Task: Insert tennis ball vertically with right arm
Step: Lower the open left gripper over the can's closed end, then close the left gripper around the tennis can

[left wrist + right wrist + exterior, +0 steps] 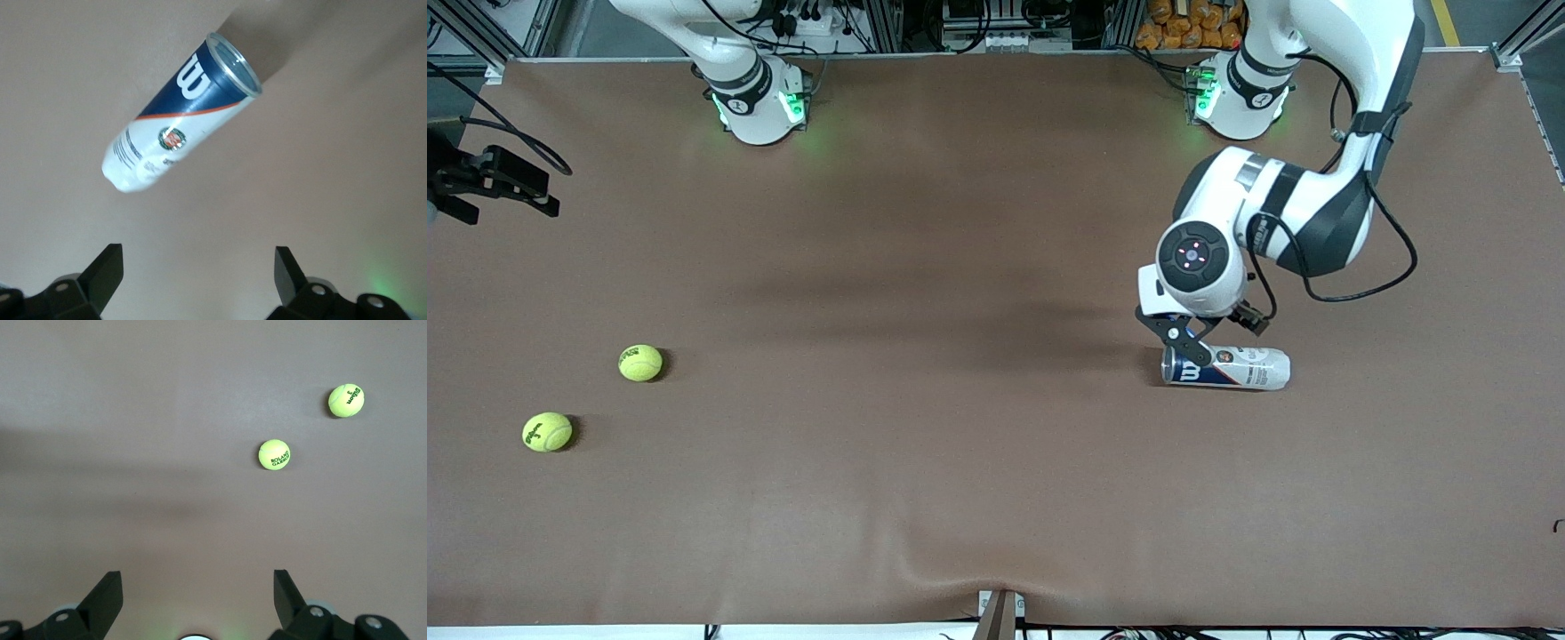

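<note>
A brown matte tabletop (pixel 960 462) carries three things. Two fuzzy yellow-green tennis balls lie toward the right arm's end of it, well apart from everything else: the first tennis ball (pixel 640 363), printed with dark lettering, sits farther from the front camera, and the second tennis ball (pixel 547 432) lies nearer to that camera and closer to the tabletop's edge at the right arm's end. In the right wrist view both show on bare cloth, the first ball (pixel 274 454) and the second ball (pixel 346 400), near each other but not touching. Toward the left arm's end lies a clear plastic ball can with a navy, white and orange label (pixel 1225 367), on its side, its open mouth turned toward the middle of the tabletop and its closed white end toward the left arm's end. The left gripper (pixel 1184 335) hangs well above the can's open, navy end, its black fingers spread wide and holding nothing; the left wrist view shows the can (pixel 180 113) lying slantwise below the parted fingers (pixel 107 273), untouched by them. The right gripper (pixel 511 182) is up at the tabletop's edge at the right arm's end, farther from the front camera than both balls, with its fingers (pixel 107 597) standing wide apart and empty.
</note>
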